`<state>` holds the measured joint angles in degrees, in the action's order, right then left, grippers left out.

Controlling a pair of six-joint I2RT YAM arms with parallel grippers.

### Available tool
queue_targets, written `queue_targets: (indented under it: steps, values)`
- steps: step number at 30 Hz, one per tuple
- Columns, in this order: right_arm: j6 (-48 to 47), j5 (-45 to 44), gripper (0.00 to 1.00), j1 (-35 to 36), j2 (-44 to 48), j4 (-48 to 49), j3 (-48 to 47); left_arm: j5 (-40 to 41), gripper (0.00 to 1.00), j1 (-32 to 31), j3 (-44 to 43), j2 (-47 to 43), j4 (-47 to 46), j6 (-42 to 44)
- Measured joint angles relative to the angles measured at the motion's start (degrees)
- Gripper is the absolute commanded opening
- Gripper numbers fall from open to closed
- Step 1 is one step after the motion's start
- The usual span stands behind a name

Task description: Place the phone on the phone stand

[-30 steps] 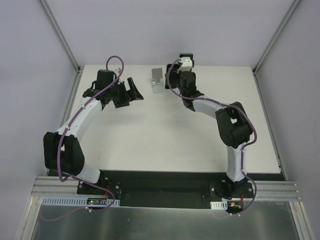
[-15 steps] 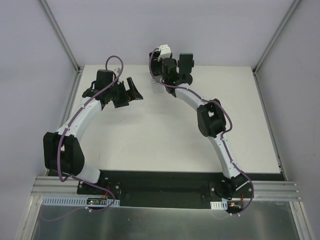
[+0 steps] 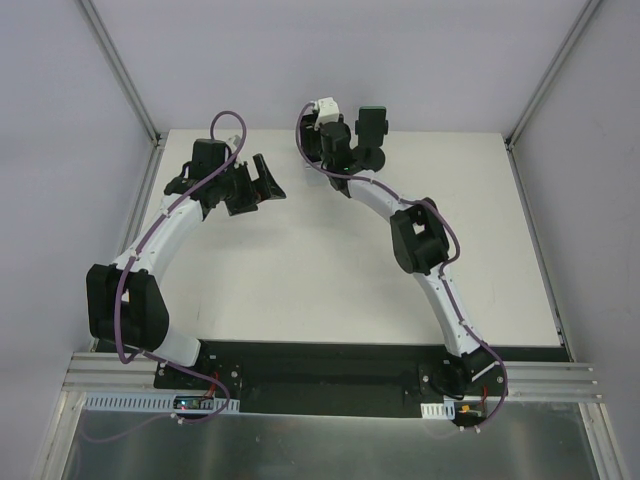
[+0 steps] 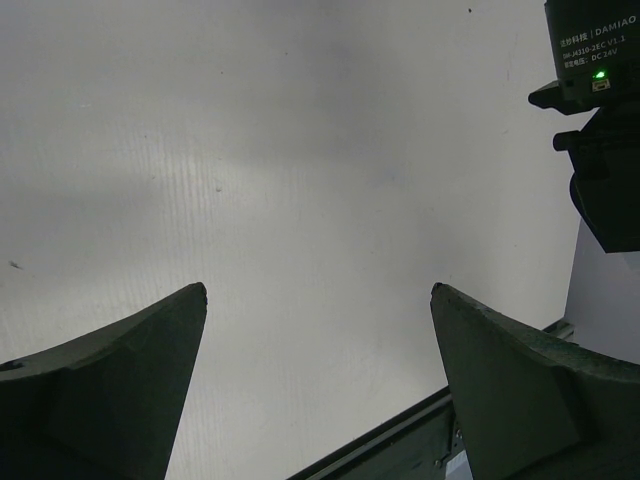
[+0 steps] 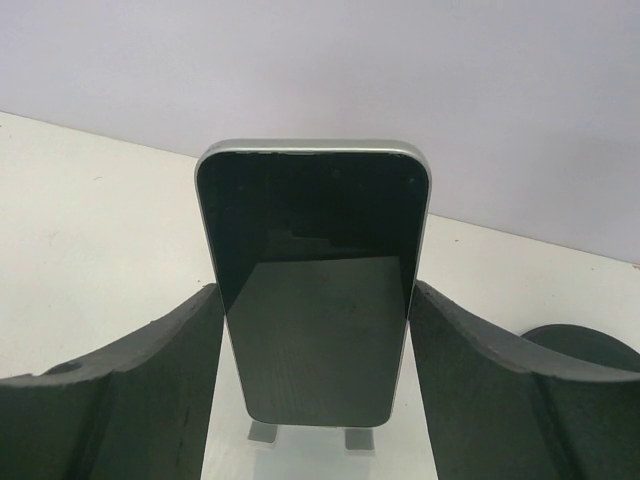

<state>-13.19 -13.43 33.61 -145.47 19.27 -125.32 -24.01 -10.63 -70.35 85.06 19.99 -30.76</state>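
Note:
The phone [image 5: 315,290], black with a glossy screen and a pale rim, is held upright just above a light grey holder whose two small lips [image 5: 265,432] show under it. My right gripper [image 5: 315,288] is closed on the phone, one finger on each side. In the top view the right gripper [image 3: 332,140] sits at the far table edge and hides the phone. The black phone stand [image 3: 372,125] is just right of it; its round base [image 5: 585,345] shows in the right wrist view. My left gripper [image 3: 270,178] is open and empty [image 4: 318,288].
The back wall rises right behind the phone and the stand. The right arm's black motor housing [image 4: 595,100] hangs near the left gripper. Metal frame posts [image 3: 125,70] stand at the table's far corners.
My right arm has swung left from beside the black stand to the grey holder, now covering it and the phone in the top view. The left arm has not moved.

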Motion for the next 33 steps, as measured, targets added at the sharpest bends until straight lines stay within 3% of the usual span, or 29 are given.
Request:
queue_targets:
  steps: [22,25,26,28,29,32,33]
  values:
    - [4.63,-10.8,0.02,1.86,0.02,1.09,2.73,-0.02,0.92,0.26,0.0,0.0,-0.09,0.0]
    - [5.64,-13.99,0.17,2.32,0.02,-0.28,1.88,-0.02,0.92,0.55,0.0,0.0,-0.09,0.0]
    - [5.88,-15.28,0.32,2.58,0.02,-1.2,1.4,-0.02,0.92,0.63,0.02,0.0,-0.07,0.0]
    - [6.25,-17.53,0.5,3.15,-0.26,-3.37,-0.07,0.0,0.92,0.63,0.02,0.0,-0.11,0.0]
    - [6.36,-18.47,0.73,3.48,-0.5,-4.44,-0.96,0.0,0.92,0.63,0.02,0.0,-0.09,0.0]
    - [6.51,-19.76,0.99,4.02,-1.11,-6.69,-2.62,0.0,0.93,0.63,0.02,0.0,-0.11,0.0]
    - [6.47,-19.96,0.97,4.13,-1.25,-6.99,-3.04,-0.02,0.92,0.63,0.02,0.0,-0.11,0.0]
